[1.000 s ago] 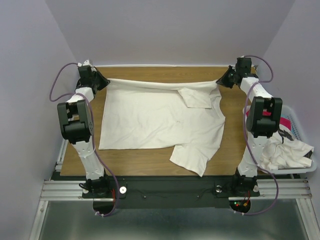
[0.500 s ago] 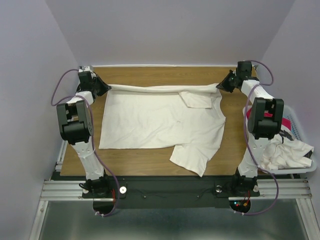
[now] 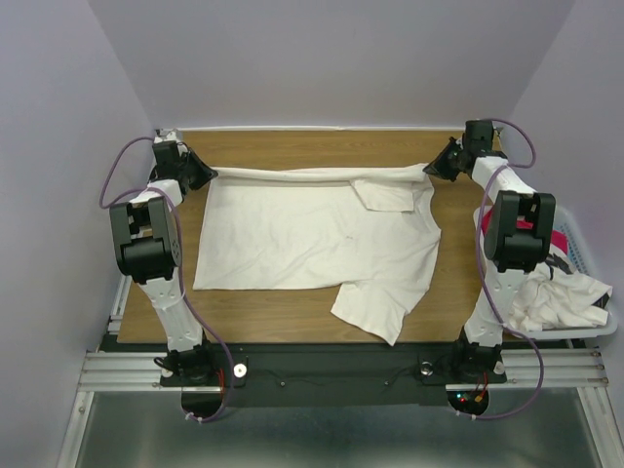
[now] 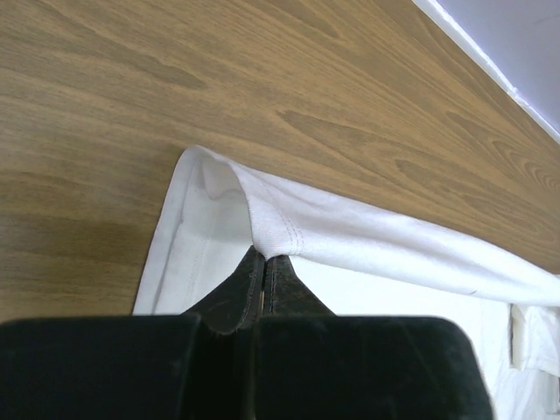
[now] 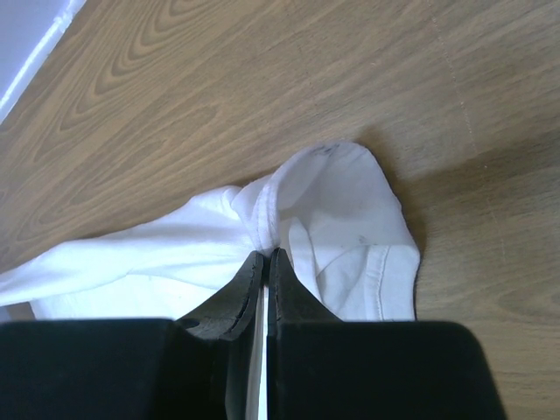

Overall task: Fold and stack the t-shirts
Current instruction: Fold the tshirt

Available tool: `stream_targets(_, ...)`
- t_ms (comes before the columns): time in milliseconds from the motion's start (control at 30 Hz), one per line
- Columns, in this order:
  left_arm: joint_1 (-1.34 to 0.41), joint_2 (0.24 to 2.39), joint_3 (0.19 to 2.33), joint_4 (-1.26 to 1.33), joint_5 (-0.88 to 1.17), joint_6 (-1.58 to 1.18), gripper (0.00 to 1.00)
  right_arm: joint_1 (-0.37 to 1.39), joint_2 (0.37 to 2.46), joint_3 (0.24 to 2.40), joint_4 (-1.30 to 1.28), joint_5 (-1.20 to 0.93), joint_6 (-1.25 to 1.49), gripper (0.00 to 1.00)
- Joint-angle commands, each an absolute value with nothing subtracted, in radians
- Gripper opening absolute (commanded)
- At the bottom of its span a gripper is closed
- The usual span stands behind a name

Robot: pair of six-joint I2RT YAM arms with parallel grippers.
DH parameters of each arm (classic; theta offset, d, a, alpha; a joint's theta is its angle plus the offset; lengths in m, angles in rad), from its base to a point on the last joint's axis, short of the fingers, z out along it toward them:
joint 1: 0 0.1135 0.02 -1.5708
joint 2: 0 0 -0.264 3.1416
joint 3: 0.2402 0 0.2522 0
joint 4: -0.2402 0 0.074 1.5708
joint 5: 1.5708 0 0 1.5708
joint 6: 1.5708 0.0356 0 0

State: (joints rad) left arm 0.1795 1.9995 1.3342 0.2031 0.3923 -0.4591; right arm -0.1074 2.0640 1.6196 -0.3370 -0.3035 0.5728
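The plain off-white t-shirt [image 3: 302, 234] lies spread on the wooden table [image 3: 312, 144], its far edge folded over into a band. My left gripper [image 3: 203, 172] is shut on the far left corner of the shirt [image 4: 289, 223]. My right gripper [image 3: 431, 168] is shut on the far right corner of the shirt [image 5: 341, 219]. Both hold the edge low over the table near its back. The magenta-red t-shirt [image 3: 558, 240] and the white t-shirt with dark markings [image 3: 556, 292] lie bunched in the basket at the right.
The white plastic slatted basket [image 3: 597, 327] stands off the table's right side beside my right arm. The table's back edge meets the wall just behind both grippers [image 4: 490, 61]. One sleeve [image 3: 375, 312] hangs toward the front edge.
Both grippers have moved slightly toward the table's front with the shirt's far edge, the left one also lower. The rest of the shirt has not shifted.
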Motion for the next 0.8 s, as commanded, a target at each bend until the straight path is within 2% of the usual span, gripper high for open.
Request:
stream_targets(0, 0.187, 1.950, 1.322, 0.233, 0.414, -0.449, 0.00, -0.123, 2.054, 1.623, -0.321, -0.308, 0.561, 0.05)
stream_targets(67, 0.187, 1.957, 1.322, 0.236, 0.426, -0.451, 0.00, -0.124, 2.049, 1.614, -0.322, -0.307, 0.555, 0.16)
stream_targets(100, 0.187, 1.965, 1.322, 0.238, 0.429, -0.453, 0.00, -0.121, 2.045, 1.603, -0.322, -0.301, 0.552, 0.30)
stream_targets(200, 0.187, 1.980, 1.324, 0.241, 0.440, -0.457, 0.00, -0.120, 2.007, 1.556, -0.322, -0.282, 0.545, 0.52)
stream_targets(233, 0.187, 1.983, 1.325, 0.241, 0.440, -0.459, 0.00, -0.120, 1.996, 1.543, -0.322, -0.275, 0.542, 0.54)
stream_targets(333, 0.186, 1.991, 1.330, 0.245, 0.442, -0.465, 0.14, -0.109, 1.944, 1.487, -0.322, -0.250, 0.531, 0.56)
stream_targets(433, 0.186, 1.988, 1.333, 0.256, 0.442, -0.468, 0.15, -0.091, 1.902, 1.445, -0.325, -0.276, 0.515, 0.52)
stream_targets(567, 0.186, 1.988, 1.335, 0.259, 0.446, -0.471, 0.10, -0.057, 1.870, 1.346, -0.327, -0.293, 0.532, 0.48)
stream_targets(767, 0.183, 1.988, 1.333, 0.259, 0.451, -0.469, 0.09, -0.006, 1.890, 1.299, -0.325, -0.305, 0.548, 0.47)
